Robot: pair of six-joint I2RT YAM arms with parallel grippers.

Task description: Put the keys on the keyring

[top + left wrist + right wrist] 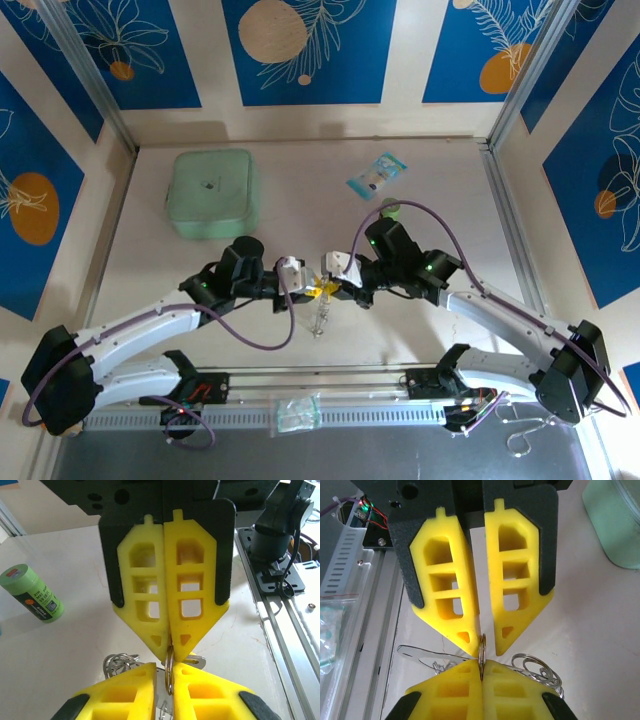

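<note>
While both arms meet mid-bench point(150, 240), right pincer is pressed together on the keyring point(169, 669) edge; left pincer sits slightly spread w/ ring between tips. Loose rings hang below. Keys: can't tell.

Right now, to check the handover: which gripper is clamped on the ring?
The right gripper: its fingers meet on the ring, while the left gripper has a clear gap between its fingers around it.
</note>
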